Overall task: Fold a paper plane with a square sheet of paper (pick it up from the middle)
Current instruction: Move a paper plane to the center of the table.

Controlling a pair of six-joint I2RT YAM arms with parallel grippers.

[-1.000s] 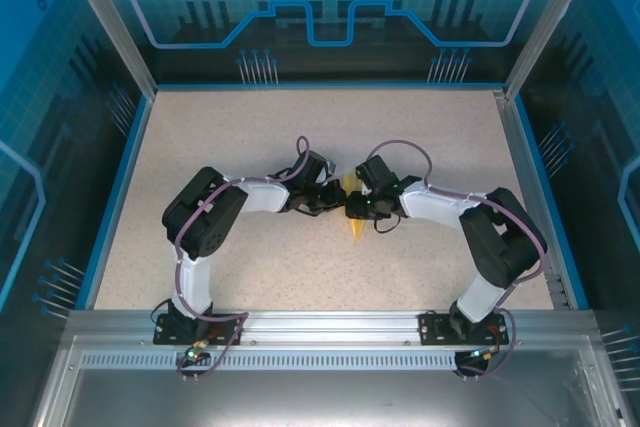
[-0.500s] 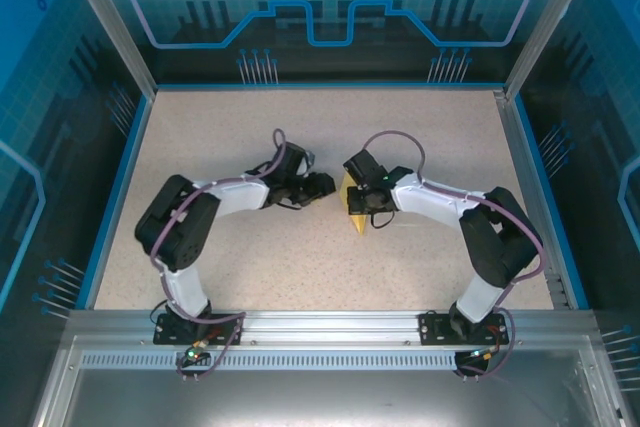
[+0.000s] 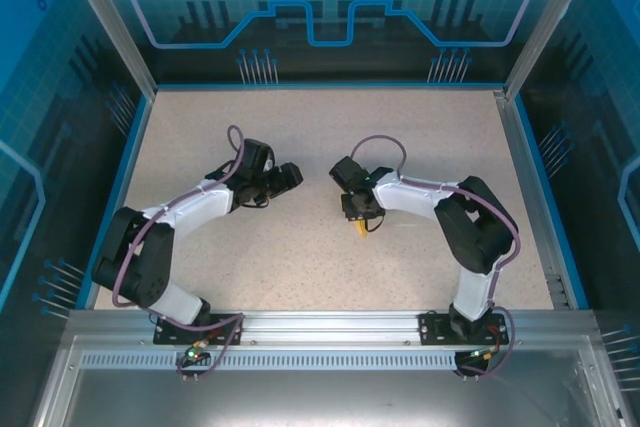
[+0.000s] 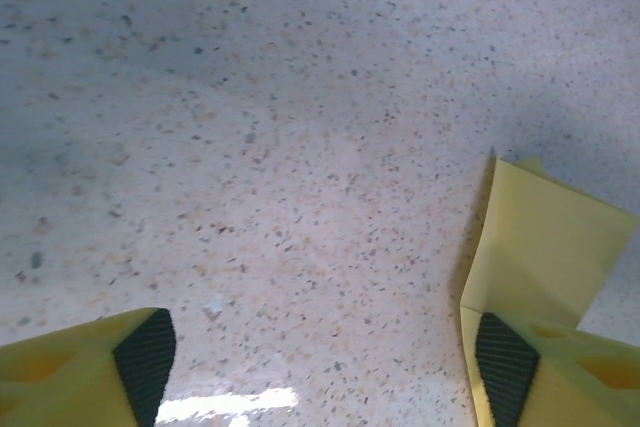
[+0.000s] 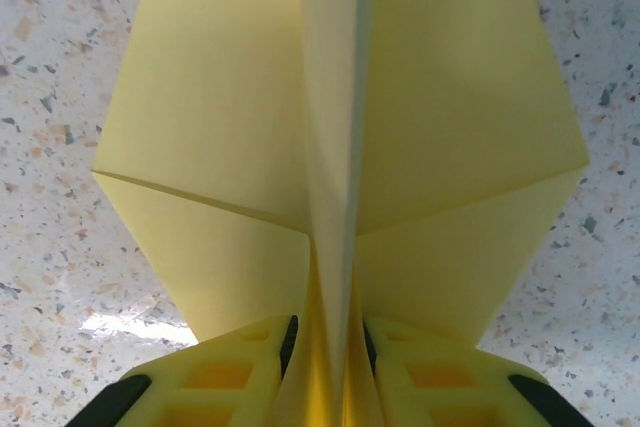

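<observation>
Clamping the paper plane (image 5: 230,127) is the right pincer (image 5: 325,347) — the left pincer (image 4: 325,352) gapes wide.

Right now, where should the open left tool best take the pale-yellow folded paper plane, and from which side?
Probably the raised centre fold of the pale-yellow folded paper plane, beyond the right tool pinching it. The left tool should come from above, fingers astride the fold: the thin wings spread low over the speckled table.
</observation>
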